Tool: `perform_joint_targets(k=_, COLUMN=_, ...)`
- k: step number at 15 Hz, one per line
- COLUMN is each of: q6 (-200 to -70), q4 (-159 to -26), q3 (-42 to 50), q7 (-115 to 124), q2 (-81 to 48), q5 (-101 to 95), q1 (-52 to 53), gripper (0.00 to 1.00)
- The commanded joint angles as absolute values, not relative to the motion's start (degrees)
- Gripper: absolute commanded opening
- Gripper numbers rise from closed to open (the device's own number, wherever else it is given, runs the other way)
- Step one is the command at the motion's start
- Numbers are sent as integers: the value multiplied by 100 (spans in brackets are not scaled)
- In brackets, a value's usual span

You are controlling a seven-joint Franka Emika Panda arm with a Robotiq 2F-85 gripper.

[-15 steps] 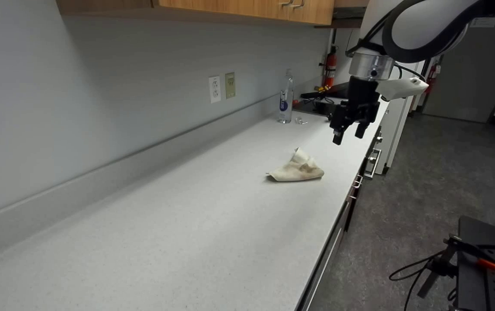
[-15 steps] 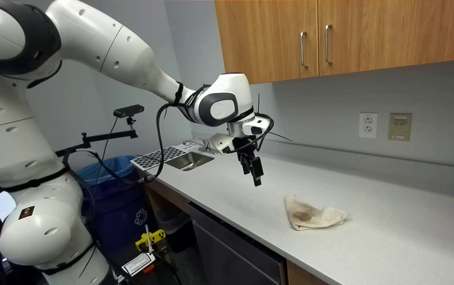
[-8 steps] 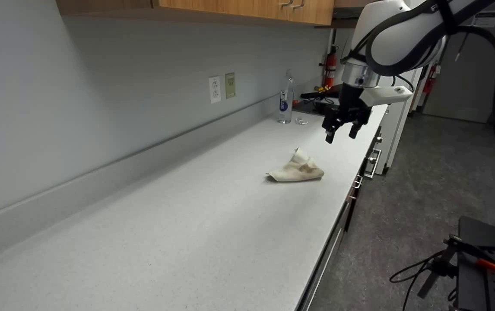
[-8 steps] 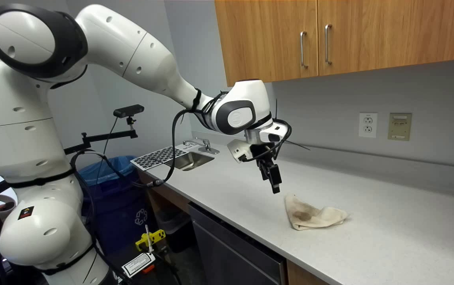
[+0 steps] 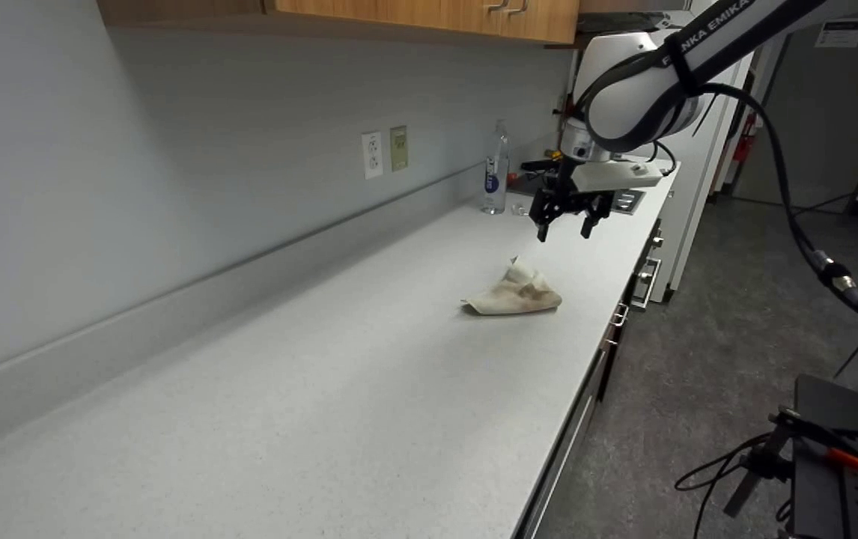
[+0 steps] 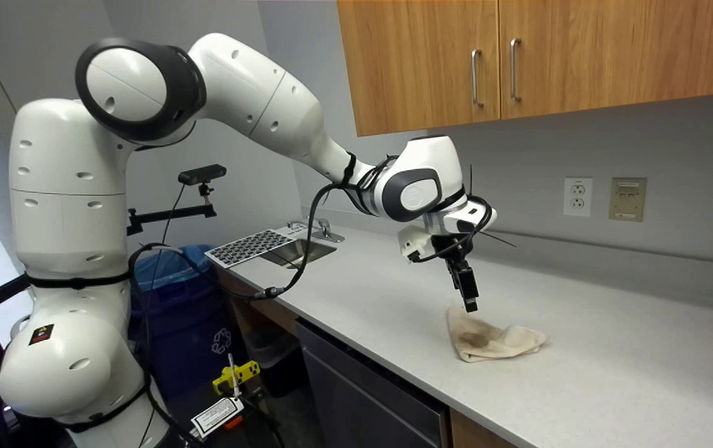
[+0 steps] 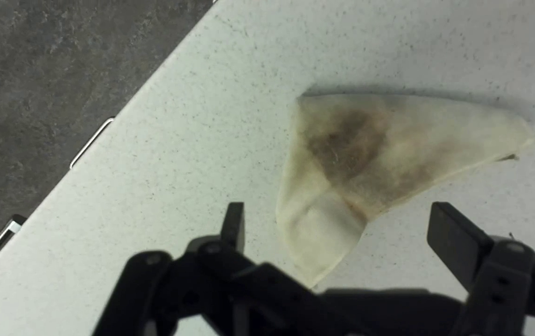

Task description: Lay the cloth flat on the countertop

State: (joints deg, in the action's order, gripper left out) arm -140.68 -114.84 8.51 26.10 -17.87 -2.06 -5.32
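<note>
The cloth (image 5: pixel 515 294) lies crumpled and folded on the pale countertop (image 5: pixel 309 419), one end standing up a little. Brown stains mark the cloth (image 6: pixel 478 338), which has a roughly bent-triangle outline from above. In the wrist view one corner of the cloth (image 7: pixel 365 144) is folded over, and its lower tip reaches the gripper's outline. My gripper (image 5: pixel 564 233) hangs above the countertop near the cloth, fingers pointing down. Its jaws stand wide apart in the wrist view, with part of the cloth showing below the gap; the gripper (image 7: pixel 337 221) holds nothing.
A clear bottle (image 5: pixel 495 180) stands by the wall, with small clear pieces beside it. A sink (image 6: pixel 299 253) and faucet lie at the counter's end. Wooden cabinets (image 6: pixel 425 68) overhang the counter. Drawer handles (image 7: pixel 91 142) line the front edge above the dark floor.
The arm has swung along the counter toward the cloth and come slightly lower, so the gripper is now closer to it. The jaws stayed open, and the cloth has not moved.
</note>
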Motion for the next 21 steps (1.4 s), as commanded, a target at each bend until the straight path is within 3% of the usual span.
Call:
perform_joint_targets(k=1, q6=-14150, q4=-10678, q3=1101, q7=3278, q2=-2564, q5=-210, q1=-376, gripper=100)
perform_joint_targets(k=12, q6=-13987, q4=-9089, q3=1371, q7=4837, q2=-4142, q5=-104, q1=-221, gripper=100)
perform_joint_targets(k=21, q6=-13914, q4=-8538, q3=1545, q7=5392, q2=-4755, q5=-109, q1=-279, gripper=100)
